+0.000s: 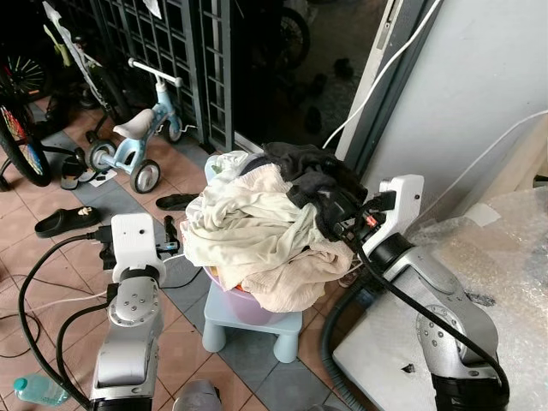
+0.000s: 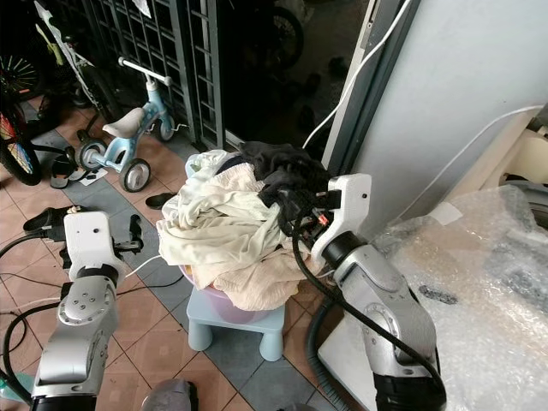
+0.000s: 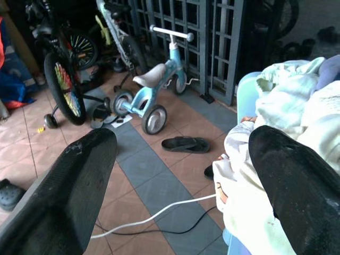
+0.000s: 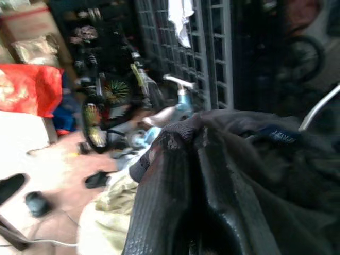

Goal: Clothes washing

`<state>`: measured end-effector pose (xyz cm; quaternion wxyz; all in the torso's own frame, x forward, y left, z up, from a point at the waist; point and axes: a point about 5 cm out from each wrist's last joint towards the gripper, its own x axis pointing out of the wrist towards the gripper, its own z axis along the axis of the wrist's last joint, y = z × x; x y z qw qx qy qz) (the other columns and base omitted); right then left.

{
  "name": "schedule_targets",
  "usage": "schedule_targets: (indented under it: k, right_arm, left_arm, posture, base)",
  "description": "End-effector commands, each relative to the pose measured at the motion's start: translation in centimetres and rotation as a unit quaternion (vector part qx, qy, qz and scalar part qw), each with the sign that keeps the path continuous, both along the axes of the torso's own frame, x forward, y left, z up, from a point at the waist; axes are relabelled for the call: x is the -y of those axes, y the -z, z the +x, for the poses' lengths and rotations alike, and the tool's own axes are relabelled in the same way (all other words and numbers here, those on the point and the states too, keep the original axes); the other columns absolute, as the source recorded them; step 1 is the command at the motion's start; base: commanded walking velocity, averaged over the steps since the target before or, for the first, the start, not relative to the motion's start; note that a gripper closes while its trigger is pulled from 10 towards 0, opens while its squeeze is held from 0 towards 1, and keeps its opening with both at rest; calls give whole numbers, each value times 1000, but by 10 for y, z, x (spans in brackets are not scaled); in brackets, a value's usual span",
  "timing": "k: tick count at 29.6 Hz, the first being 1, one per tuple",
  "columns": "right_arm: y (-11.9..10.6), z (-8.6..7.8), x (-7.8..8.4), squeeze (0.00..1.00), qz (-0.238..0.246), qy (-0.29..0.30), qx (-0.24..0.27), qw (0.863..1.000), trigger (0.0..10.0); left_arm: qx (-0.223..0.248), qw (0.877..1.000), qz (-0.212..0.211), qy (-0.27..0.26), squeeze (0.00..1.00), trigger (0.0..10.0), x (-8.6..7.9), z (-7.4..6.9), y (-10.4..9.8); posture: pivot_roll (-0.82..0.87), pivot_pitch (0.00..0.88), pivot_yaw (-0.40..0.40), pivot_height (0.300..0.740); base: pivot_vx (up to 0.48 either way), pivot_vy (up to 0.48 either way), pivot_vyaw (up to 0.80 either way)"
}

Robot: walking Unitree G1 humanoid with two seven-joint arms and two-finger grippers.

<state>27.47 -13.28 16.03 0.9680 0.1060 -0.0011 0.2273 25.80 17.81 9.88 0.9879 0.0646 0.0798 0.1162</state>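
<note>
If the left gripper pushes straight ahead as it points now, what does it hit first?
Probably nothing at once: the open left gripper points past the cream laundry pile toward bare tiled floor, with a white cable, then a black sandal. Its right finger might graze the clothes.

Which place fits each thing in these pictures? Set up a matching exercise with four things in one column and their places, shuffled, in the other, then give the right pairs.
Things:
1. right gripper
2. left gripper
3. light blue stool
4. small blue tricycle

Places:
A. under the purple basin heaped with clothes
B. by the dark metal gate, on the tiled floor
C. shut on the dark garment atop the pile
D. open, beside the cream clothes, holding nothing

Pairs: 1-C, 2-D, 3-A, 4-B
</note>
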Motion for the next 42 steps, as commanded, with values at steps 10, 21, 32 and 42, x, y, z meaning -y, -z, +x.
schedule_targets:
  k: [10, 21, 32, 42]
  right_arm:
    - [-9, 13, -2, 0, -35, 41, 49, 997, 10000]
    - [-10, 13, -7, 0, -42, 37, 63, 996, 10000]
    - [-20, 24, -8, 0, -47, 54, 85, 994, 10000]
    - [-29, 27, -2, 0, -80, 86, 115, 986, 10000]
  left_arm:
    - [0, 1000, -2, -2, 0, 10000, 1, 0, 2]
    - [0, 1000, -4, -1, 0, 10000, 2, 1, 3]
    - [11, 1000, 0, -8, 0, 10000, 1, 7, -6]
    - [18, 1000, -9, 19, 0, 10000, 9, 0, -6]
  posture:
    - [6, 0, -38, 740]
    - [3, 0, -41, 740]
    - [-3, 0, -29, 740]
    - [-10, 0, -40, 740]
  base:
    - [0, 0, -138]
    - [-271, -275, -508]
    - [-22, -195, 0]
    - [0, 0, -584]
